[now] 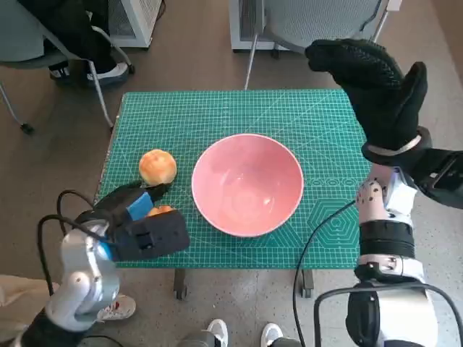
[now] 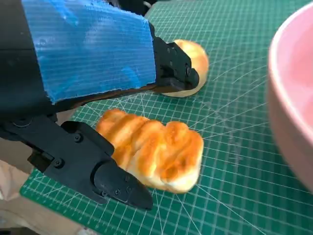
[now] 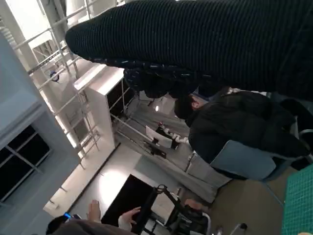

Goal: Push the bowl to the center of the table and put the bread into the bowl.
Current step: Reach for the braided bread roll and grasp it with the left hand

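So my left hand is sitting low at the near left corner of the mat, fingers spread around a bread that's lying flat on the green grid. From the wrist view one black finger is lying along one side of the loaf and another is reaching over the other side of it, but I can't tell if I'm actually squeezing it or just cupping around it. In the head view only a sliver of that loaf is peeking out past my fingers.

A round bun is sitting just beyond my left fingertips, apart from the loaf, upright on the mat.

The bowl is resting just to the right of my left hand, pink, open side up, roughly mid table, nothing inside it. Its rim is showing right at the edge of the wrist view.

My right hand is hanging up in the air over the far right corner, well away from the bowl, fingers curled forward and holding nothing. Its camera is just catching a person in a dark jacket
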Motion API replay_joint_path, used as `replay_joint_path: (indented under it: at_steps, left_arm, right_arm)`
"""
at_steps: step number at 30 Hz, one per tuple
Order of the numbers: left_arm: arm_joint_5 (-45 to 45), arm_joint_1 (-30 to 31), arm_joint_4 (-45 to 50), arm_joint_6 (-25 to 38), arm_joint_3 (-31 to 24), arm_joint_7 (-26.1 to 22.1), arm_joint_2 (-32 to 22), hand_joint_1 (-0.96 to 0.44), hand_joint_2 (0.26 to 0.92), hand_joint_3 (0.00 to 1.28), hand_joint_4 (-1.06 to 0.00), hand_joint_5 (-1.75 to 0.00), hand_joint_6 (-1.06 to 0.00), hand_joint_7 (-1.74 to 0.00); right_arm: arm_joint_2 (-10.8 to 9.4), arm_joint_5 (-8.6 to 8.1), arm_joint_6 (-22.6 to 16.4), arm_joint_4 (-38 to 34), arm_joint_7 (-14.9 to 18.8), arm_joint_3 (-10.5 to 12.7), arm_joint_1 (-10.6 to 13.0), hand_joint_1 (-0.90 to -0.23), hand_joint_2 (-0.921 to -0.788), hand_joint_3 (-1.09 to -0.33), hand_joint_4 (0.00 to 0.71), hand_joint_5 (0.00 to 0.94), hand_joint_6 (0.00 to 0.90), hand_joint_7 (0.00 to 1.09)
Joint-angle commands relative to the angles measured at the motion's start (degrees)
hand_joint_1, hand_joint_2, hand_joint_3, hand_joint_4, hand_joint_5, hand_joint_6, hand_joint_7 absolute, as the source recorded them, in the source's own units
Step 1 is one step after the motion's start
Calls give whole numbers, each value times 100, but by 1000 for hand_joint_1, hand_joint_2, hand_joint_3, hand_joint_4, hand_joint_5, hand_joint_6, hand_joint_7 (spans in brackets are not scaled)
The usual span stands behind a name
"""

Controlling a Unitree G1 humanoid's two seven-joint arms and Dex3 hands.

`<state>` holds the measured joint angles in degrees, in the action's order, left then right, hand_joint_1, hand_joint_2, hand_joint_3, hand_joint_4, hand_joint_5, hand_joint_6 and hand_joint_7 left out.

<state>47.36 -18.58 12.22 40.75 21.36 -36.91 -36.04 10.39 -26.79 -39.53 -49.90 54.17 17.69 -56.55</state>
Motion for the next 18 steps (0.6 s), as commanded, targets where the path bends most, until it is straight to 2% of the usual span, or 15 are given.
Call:
replay_joint_path:
  at_steps: [1, 4, 15, 16, 17, 18]
  left_arm:
    - [135, -93, -282, -135, 102, 193, 120, -261, 719, 8, -108, -1, -304, 0]
    - [231, -129, -549, -210, 197, 362, 188, -263, 726, 10, -115, -4, -306, -2]
    - [386, -189, -857, -259, 235, 450, 278, -255, 741, 10, -133, -6, -342, -14]
    - [414, -217, -945, -255, 256, 465, 283, -130, 777, 23, -241, -252, -394, -36]
    - [435, -236, -1007, -254, 269, 475, 286, 54, 793, 107, -397, -623, -507, -65]
    - [457, -239, -1036, -259, 277, 490, 282, 178, 728, 305, -491, -897, -589, -67]
  right_arm:
    - [20, -4, 72, 21, 33, -22, 155, -672, -921, -787, 303, 1, 407, 9]
    - [19, -6, 64, 53, 40, -27, 174, -672, -921, -787, 304, 1, 407, 9]
    - [30, -31, 96, 121, 45, -34, 193, -671, -921, -788, 306, 2, 407, 8]
    - [34, -40, 110, 134, 46, -31, 195, -671, -921, -788, 306, 2, 407, 8]
    - [37, -45, 121, 145, 46, -30, 197, -671, -921, -788, 307, 2, 408, 9]
    - [38, -48, 130, 155, 45, -29, 200, -672, -921, -788, 307, 2, 409, 9]
